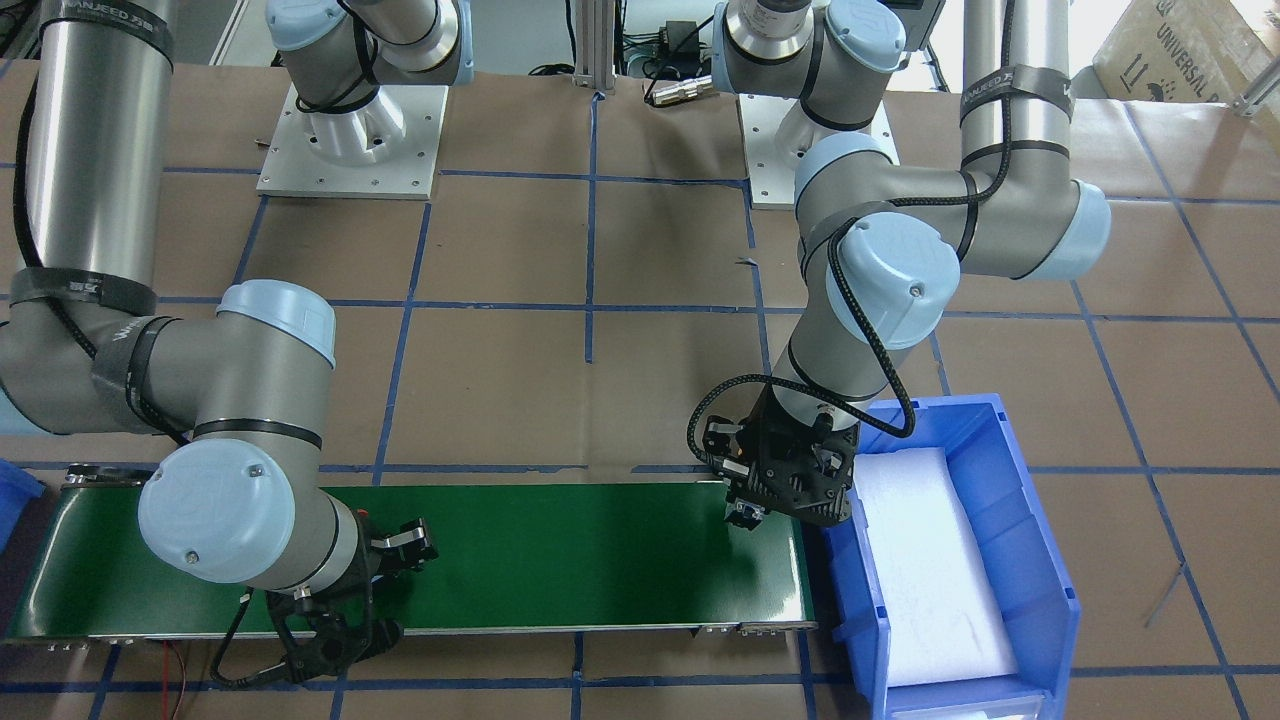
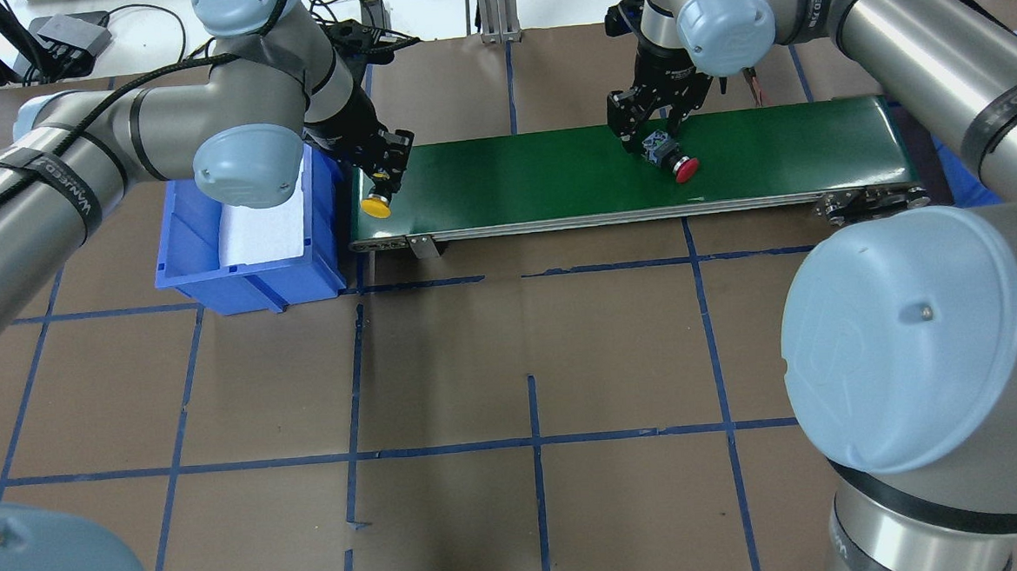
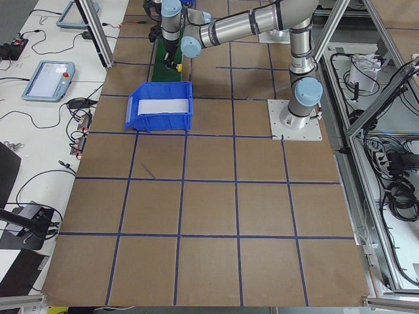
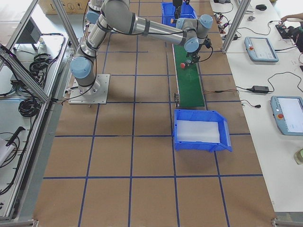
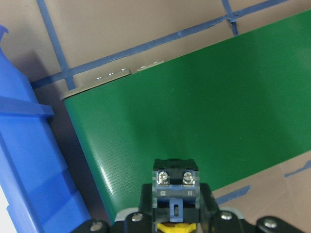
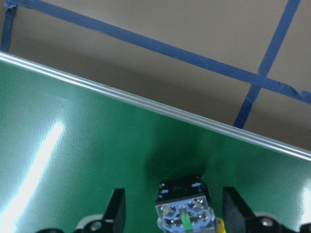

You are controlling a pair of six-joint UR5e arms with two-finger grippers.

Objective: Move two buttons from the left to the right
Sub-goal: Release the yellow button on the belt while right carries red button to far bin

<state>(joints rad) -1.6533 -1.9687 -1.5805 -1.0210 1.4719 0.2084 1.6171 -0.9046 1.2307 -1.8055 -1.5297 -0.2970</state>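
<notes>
The yellow button [image 2: 375, 206] is held in my left gripper [image 2: 384, 181], just above the left end of the green conveyor belt [image 2: 537, 175], next to the blue bin [image 2: 247, 273]. In the left wrist view the fingers [image 5: 146, 196] clamp its grey contact block [image 5: 175, 180]. The red button [image 2: 686, 170] lies on its side mid-belt. My right gripper [image 2: 657, 131] is right over it and open. In the right wrist view its fingers [image 6: 116, 208] stand either side of the contact block [image 6: 183, 206] without touching.
The blue bin [image 1: 1040, 560] holds a white foam pad [image 1: 925, 570] and stands at the belt's left end. Another blue bin [image 1: 15, 500] shows at the belt's other end. The table is brown paper with blue tape lines.
</notes>
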